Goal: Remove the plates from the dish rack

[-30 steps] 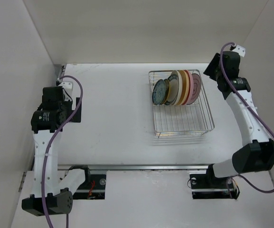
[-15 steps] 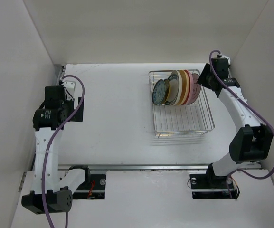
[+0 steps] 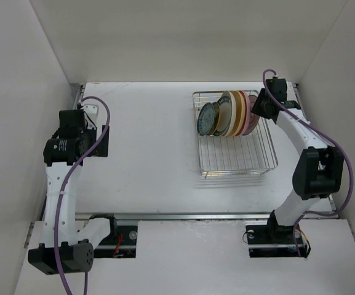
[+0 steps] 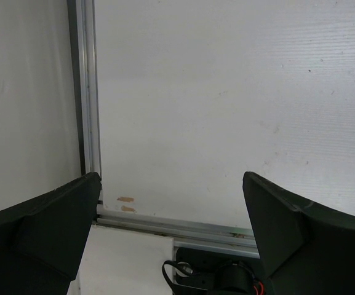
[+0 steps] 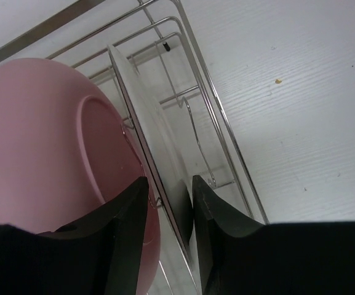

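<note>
Several plates sit at the dish rack's far end; my right tool, narrowly parted, straddles the pale plate's rim beside the pink plate, whether pinching I cannot tell; next, clamp and lift straight; left tool spread, idle.

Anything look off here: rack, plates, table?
Nothing major. The plates stand on edge, bunched at the far end of the dish rack, none fallen or visibly broken. Only oddities: tan flecks on the table and a crumb beside the rack.
</note>
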{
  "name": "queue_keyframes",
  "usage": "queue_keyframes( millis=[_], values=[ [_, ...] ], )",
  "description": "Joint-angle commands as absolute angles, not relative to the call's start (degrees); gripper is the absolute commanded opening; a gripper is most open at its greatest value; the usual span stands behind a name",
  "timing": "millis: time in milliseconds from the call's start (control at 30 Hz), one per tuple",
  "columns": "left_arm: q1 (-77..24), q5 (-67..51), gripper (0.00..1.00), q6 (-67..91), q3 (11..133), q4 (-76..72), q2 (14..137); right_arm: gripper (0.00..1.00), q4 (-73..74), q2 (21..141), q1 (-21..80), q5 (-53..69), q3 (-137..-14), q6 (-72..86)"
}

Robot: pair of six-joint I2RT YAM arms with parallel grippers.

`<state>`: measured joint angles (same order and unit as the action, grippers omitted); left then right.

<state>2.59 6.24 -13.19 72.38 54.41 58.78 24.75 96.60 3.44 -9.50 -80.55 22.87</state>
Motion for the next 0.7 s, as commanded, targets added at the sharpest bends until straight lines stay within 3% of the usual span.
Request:
queue_keyframes(
  millis=[0,133,267,667],
  values=[
    [2.29,5.71,1.0,-12.83,74.71,54.93,59.15,0.4,19.95,95.98,3.43,-7.47,-80.6,23.12],
    [2.29,5.71,1.0,-12.83,75.23,54.93,59.15,0.16,21.44,95.98,3.43,-8.78,-80.6,23.12],
    [2.29,5.19,1.0,-12.83,75.76,55.46,59.15,0.0,23.99,92.56,3.95,-12.91,-81.65,23.12],
    [2.29,-1.13,1.0,-13.97,76.37,55.46,57.05,0.0,34.27,79.02,5.62,-30.39,-93.93,17.93]
  ],
)
